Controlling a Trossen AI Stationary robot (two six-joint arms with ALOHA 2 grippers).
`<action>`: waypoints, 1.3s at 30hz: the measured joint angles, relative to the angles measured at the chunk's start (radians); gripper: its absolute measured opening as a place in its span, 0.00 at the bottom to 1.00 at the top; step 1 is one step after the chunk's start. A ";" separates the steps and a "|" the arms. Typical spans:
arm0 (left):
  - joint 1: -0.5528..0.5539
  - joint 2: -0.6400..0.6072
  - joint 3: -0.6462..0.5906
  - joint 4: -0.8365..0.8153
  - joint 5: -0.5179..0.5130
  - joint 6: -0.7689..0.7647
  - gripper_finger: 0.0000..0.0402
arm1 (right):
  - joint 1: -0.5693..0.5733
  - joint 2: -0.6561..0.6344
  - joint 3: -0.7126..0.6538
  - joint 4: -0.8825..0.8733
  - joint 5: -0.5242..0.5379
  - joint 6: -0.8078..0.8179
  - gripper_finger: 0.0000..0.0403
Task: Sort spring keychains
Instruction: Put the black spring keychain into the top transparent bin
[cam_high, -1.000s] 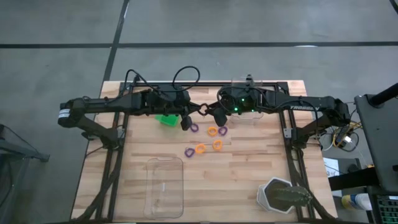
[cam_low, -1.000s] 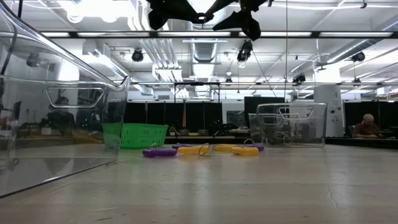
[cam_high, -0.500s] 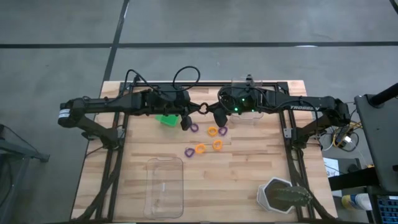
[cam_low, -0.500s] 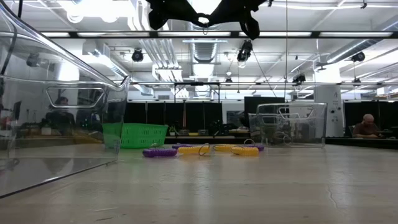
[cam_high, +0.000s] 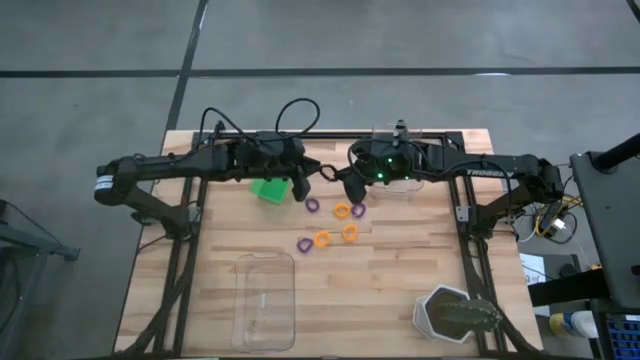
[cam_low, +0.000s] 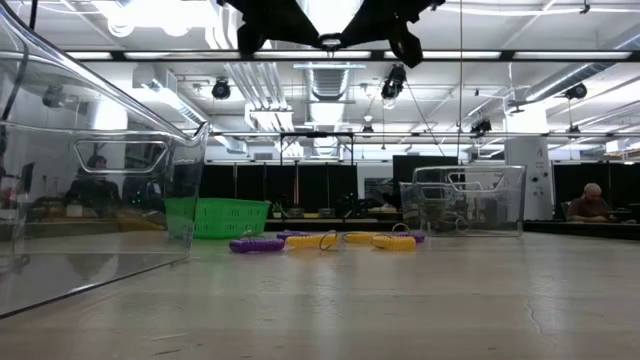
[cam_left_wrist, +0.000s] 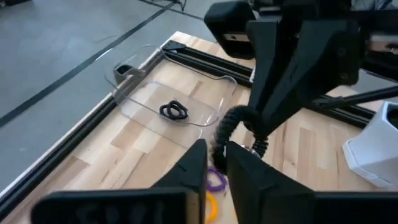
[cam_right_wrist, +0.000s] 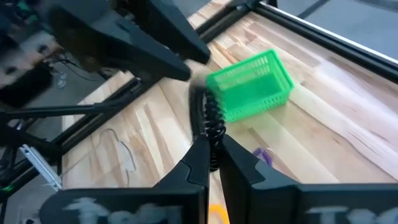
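Note:
A black spring keychain (cam_high: 325, 172) hangs high above the table's far middle between my two grippers. My right gripper (cam_high: 343, 181) is shut on it. My left gripper (cam_high: 303, 186) faces it from the left, fingers a little apart on either side of the coil's other end (cam_left_wrist: 219, 144). Purple and orange spring keychains (cam_high: 342, 211) lie flat on the wood below. A second black keychain (cam_left_wrist: 174, 111) lies in the clear tray (cam_high: 400, 178) at the far right. The green bin (cam_high: 267, 190) stands under my left arm. My right gripper pinches one end of the black coil (cam_right_wrist: 211, 142) between its two fingers, coming from the table's right and slanting down. The coil runs on from the fingertips toward my left gripper, clear of the table. My left gripper: I cannot tell whether its fingers (cam_left_wrist: 198, 163) still touch the coil's other end.
A second clear tray (cam_high: 265, 298) lies near the front left, and a white six-sided holder (cam_high: 450, 315) stands at the front right. Bare wood lies between the loose keychains and the front edge. The arms' black frame rails run down both sides.
My right gripper has shut on the black keychain, which my left gripper was holding up to it. Both arms have kept their places high above the table. The keychains on the wood have not moved.

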 joint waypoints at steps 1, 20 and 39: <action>0.002 0.000 0.000 -0.005 0.004 -0.010 0.18 | -0.002 0.000 0.000 -0.010 0.001 0.001 0.04; 0.007 0.000 0.000 -0.074 0.045 -0.032 0.38 | -0.122 0.000 0.000 -0.429 0.319 0.134 0.04; 0.007 0.000 0.000 -0.070 0.019 -0.002 0.38 | -0.307 0.000 -0.081 -0.606 0.310 0.197 0.04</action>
